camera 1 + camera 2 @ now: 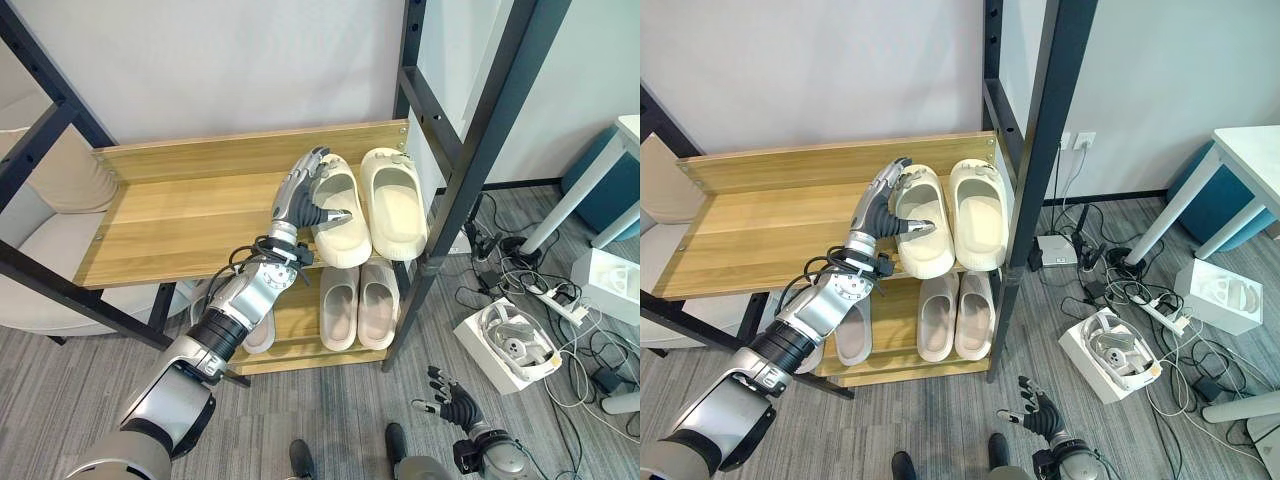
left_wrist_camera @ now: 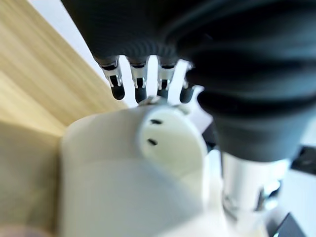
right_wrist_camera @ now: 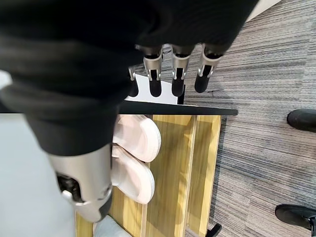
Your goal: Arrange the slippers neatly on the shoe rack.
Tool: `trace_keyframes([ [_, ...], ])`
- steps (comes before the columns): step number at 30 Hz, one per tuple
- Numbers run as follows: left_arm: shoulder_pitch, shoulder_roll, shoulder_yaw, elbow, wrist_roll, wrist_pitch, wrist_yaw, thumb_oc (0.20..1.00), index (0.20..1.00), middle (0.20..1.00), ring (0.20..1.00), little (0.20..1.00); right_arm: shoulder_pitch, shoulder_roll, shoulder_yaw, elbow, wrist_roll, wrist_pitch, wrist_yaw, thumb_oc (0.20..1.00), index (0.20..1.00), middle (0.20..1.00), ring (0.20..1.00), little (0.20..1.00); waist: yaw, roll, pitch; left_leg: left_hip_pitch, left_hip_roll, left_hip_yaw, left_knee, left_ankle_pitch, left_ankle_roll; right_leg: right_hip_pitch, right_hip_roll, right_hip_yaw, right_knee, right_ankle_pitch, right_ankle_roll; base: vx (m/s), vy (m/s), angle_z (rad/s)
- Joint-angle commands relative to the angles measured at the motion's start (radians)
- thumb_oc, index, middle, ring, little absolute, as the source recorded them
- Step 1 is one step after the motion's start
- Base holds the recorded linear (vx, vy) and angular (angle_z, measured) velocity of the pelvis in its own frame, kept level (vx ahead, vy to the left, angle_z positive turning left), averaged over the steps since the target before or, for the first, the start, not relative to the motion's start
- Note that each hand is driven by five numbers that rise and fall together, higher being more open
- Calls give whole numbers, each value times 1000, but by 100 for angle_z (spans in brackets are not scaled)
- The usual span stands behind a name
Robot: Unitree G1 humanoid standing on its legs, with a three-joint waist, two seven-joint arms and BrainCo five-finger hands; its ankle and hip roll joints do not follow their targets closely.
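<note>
Two cream slippers stand side by side, toes to the wall, at the right end of the wooden upper shelf (image 1: 170, 225) of the shoe rack. My left hand (image 1: 300, 198) reaches over the shelf to the left cream slipper (image 1: 345, 242). Its fingers (image 2: 139, 88) lie straight along that slipper's outer side and strap, and its thumb stretches over the footbed. The right cream slipper (image 1: 395, 205) rests untouched against the black post. My right hand (image 1: 455, 405) hangs low over the floor, open, fingers spread and holding nothing.
A pale pink pair (image 1: 358, 300) sits on the lower shelf, with a whitish slipper (image 1: 262, 335) partly behind my arm. Black frame posts (image 1: 470, 170) flank the rack. A beige sofa (image 1: 45, 245) is on the left; a white box (image 1: 510, 345) and cables lie on the right.
</note>
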Motion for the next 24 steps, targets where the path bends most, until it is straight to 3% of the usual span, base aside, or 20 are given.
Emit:
trace_keyframes([
  [1, -48, 18, 98, -60, 53, -98, 91, 1000, 1000, 1000, 1000, 1000, -13, 46, 23, -29, 16, -59, -19, 1000, 1000, 1000, 1000, 1000, 12, -67, -3, 61, -51, -19, -6, -126, 4, -8, -6, -37, -6, -44, 67, 0, 0, 0],
  [3, -23, 21, 124, -138, 59, -120, 103, 1000, 1000, 1000, 1000, 1000, -19, 51, 28, -25, 16, -61, -20, 1000, 1000, 1000, 1000, 1000, 18, -68, -6, 62, -50, -20, -6, -126, 3, -6, -6, -40, -6, -45, 66, 0, 0, 0],
  [7, 64, 36, 168, -368, -33, -235, 52, 1000, 1000, 1000, 1000, 1000, -32, 60, 33, -19, 24, -67, -15, 1000, 1000, 1000, 1000, 1000, 33, -71, -14, 67, -49, -24, -6, -124, 1, 3, -2, -46, -6, -48, 65, 2, -3, 3],
  [9, 122, 49, 180, -466, -190, -304, -23, 1000, 1000, 1000, 1000, 1000, -31, 62, 27, -28, 32, -68, -11, 1000, 1000, 1000, 1000, 1000, 41, -70, -19, 70, -48, -25, -6, -125, 0, 8, -3, -51, -6, -48, 65, 1, -2, 6],
  [10, 173, 46, 180, -536, -396, -355, -161, 1000, 1000, 1000, 1000, 1000, -27, 67, 21, -29, 36, -64, -5, 1000, 1000, 1000, 1000, 1000, 46, -71, -25, 74, -48, -26, -6, -125, 0, 12, -3, -52, -6, -49, 64, -1, 0, 3],
  [11, 177, 49, 185, -539, -406, -354, -171, 1000, 1000, 1000, 1000, 1000, -26, 67, 22, -30, 36, -64, -4, 1000, 1000, 1000, 1000, 1000, 45, -71, -26, 74, -47, -26, -6, -126, 0, 12, -3, -52, -6, -49, 64, 0, 0, 0],
  [12, 199, 56, 168, -575, -564, -360, -299, 1000, 1000, 1000, 1000, 1000, -24, 67, 15, -31, 42, -59, 6, 1000, 1000, 1000, 1000, 1000, 49, -69, -27, 83, -47, -27, -6, -131, -2, 22, -2, -56, -6, -53, 65, 0, -1, 3],
  [14, 246, 69, 149, -626, -737, -322, -446, 1000, 1000, 1000, 1000, 1000, -23, 78, 14, -21, 44, -47, 26, 1000, 1000, 1000, 1000, 1000, 57, -71, -35, 82, -48, -30, -6, -128, -1, 23, -3, -60, -6, -50, 63, -3, -4, 15],
  [16, 301, 125, 62, -659, -895, -233, -627, 1000, 1000, 1000, 1000, 1000, -35, 85, 17, 5, 48, -28, 59, 1000, 1000, 1000, 1000, 1000, 69, -69, -41, 90, -46, -35, -6, -130, -1, 34, -3, -65, -6, -53, 62, 3, -4, 13],
  [19, 390, 257, -113, -653, -933, -128, -795, 1000, 1000, 1000, 1000, 1000, -55, 86, 41, 30, 51, -23, 84, 1000, 1000, 1000, 1000, 1000, 83, -66, -49, 104, -46, -40, -6, -134, 2, 48, 0, -69, -3, -58, 62, 0, 0, 0],
  [24, 526, 304, -185, -505, -822, -128, -824, 1000, 1000, 1000, 1000, 1000, -74, 68, 56, 30, 78, -35, 89, 1000, 1000, 1000, 1000, 1000, 93, -64, -52, 117, -44, -43, -6, -133, 3, 60, 1, -71, 0, -63, 60, 0, 7, 2],
])
